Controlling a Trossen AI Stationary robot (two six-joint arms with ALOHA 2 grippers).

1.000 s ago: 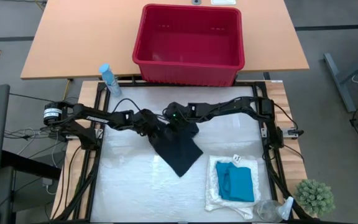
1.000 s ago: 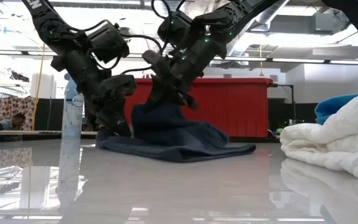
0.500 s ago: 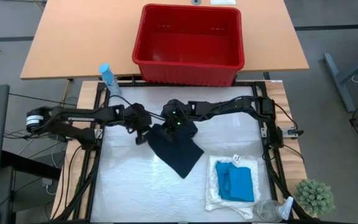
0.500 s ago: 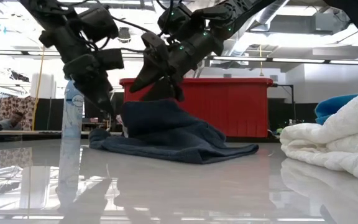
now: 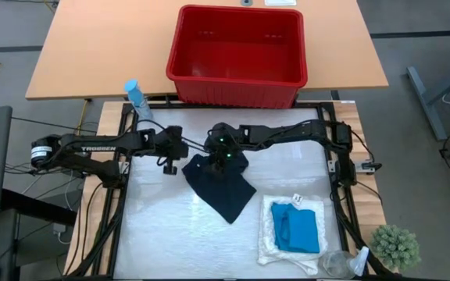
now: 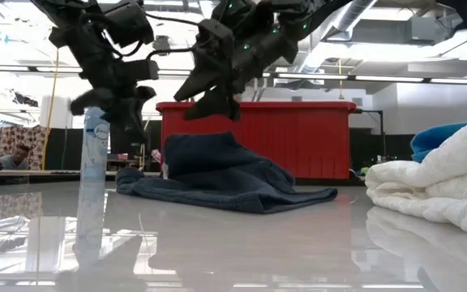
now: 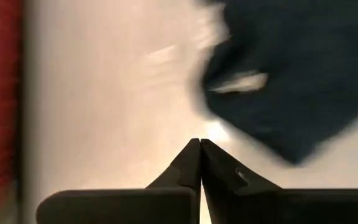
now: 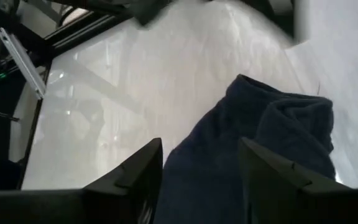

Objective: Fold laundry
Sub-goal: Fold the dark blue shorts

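Both arms are matte black, built of jointed segments with thin black cables looped alongside. The left arm (image 5: 100,147) bears white lettering and a round silver cap at its base. The right arm (image 5: 287,133) shows small green lights near its wrist.

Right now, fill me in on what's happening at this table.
A two-armed robot is folding laundry. Both arms hang above the dark navy garment, which lies in a loose heap on the white table, held by neither. The right pincer is open just over it; the left pincer is shut and off to its side. The turquoise garment sits folded on the cream cloth.
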